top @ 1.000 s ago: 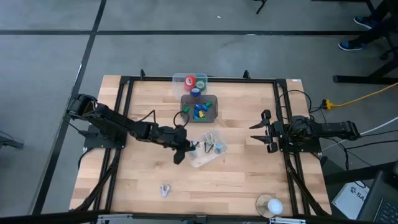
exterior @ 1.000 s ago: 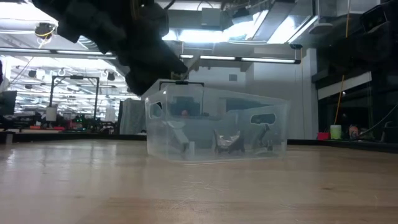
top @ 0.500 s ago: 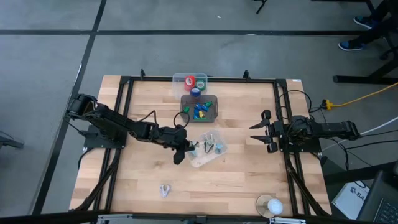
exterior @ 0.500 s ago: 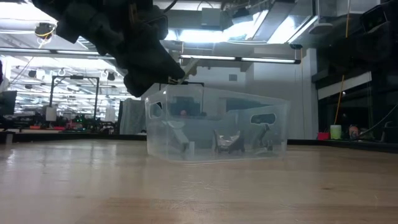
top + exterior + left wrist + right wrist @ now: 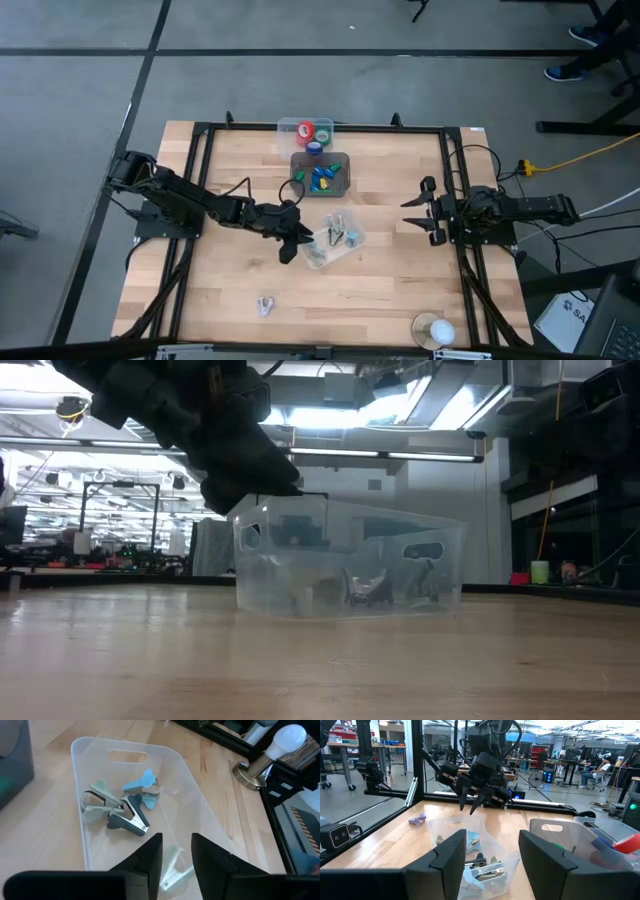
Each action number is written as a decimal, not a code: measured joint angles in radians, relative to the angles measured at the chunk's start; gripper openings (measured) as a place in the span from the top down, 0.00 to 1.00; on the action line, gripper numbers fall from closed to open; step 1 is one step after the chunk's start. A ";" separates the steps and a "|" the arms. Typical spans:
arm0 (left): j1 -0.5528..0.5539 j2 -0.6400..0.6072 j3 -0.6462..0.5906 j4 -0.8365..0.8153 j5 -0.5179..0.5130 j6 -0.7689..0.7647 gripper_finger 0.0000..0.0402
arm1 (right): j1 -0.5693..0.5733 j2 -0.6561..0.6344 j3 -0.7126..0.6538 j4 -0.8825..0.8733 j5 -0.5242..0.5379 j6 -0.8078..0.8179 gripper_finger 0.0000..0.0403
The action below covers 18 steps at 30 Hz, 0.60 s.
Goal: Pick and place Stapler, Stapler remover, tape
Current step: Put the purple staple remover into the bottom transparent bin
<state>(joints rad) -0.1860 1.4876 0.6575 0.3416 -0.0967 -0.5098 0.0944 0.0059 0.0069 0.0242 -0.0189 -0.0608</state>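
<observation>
Staple removers (image 5: 120, 805) lie in the clear plastic bin (image 5: 95, 750), ahead of and below the left gripper (image 5: 175, 851); we count roughly four clustered at the bin's middle, pale green, dark blue-grey and light blue. A further pale remover (image 5: 170, 872) sits on the bin floor directly under the left fingertips (image 5: 150, 855), apart from them. We see the left jaws parted with nothing between them: released. In the high view the left gripper (image 5: 296, 238) hangs over the near-left rim of that bin (image 5: 352, 250).

One more lavender staple remover (image 5: 265, 305) lies loose on the table (image 5: 400, 290), nearer the front edge than the left gripper, well apart from the bin.

Tape rolls (image 5: 314, 135), red, green and blue, sit in a second clear container (image 5: 285, 127) at the table's far edge, beyond the left gripper. Between that container and the remover bin stands a dark tray (image 5: 343, 160) holding small blue, green and yellow pieces.

The right gripper (image 5: 418, 214) waits at the table's right side, jaws spread and empty, well apart from all bins. A light bulb (image 5: 437, 330) on its base stands near the front edge.
</observation>
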 joint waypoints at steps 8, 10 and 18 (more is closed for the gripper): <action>0.000 0.000 0.000 0.000 -0.018 0.000 0.69 | 0.000 0.000 0.000 0.000 0.000 0.000 0.53; -0.002 0.000 0.000 0.007 -0.018 -0.001 0.68 | 0.000 0.000 0.000 0.000 0.000 0.000 0.53; -0.041 0.000 0.000 0.060 0.047 0.000 0.68 | 0.000 0.000 0.000 0.000 0.000 0.000 0.53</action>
<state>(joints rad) -0.2271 1.4876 0.6575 0.4011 -0.0496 -0.5102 0.0948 0.0063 0.0067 0.0240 -0.0189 -0.0608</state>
